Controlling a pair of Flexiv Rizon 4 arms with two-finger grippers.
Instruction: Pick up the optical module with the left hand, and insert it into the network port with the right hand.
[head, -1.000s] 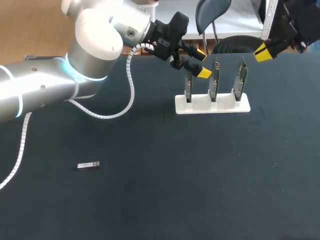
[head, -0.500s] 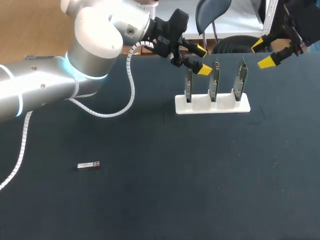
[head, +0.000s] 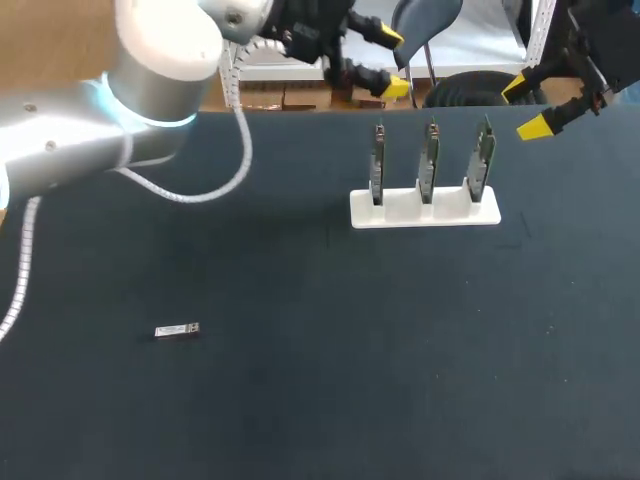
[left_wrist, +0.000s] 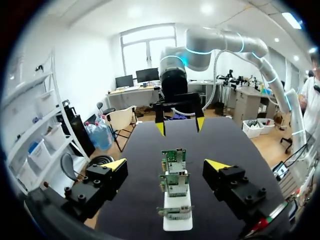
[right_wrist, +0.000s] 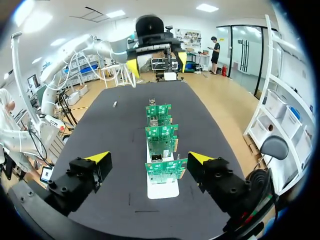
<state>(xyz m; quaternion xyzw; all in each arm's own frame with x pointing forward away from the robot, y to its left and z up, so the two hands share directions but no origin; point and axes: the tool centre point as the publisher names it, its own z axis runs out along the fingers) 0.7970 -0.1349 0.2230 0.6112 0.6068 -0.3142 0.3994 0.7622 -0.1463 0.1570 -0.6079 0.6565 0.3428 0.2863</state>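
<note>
- Currently the small silver metal optical module (head: 177, 330) lies flat on the dark surface (head: 300, 420), in its left half toward the near edge, with nothing touching it.
- A white plastic rack (head: 424, 208) stands near the far edge, right of middle. It holds three green circuit boards (head: 429, 155) upright, probably to present each network port for insertion. The ports are too small to make out.
- left arm (head: 160, 60): jaws apart and empty, raised over the far edge, well apart from the module. Pick not started.
- right arm (head: 610, 40): jaws apart and empty, by the far right corner, sighting along the board row. Looks parked for the handover.
- Next, the left arm needs to cross over and straddle the module low. It's thin and may skid.
</note>
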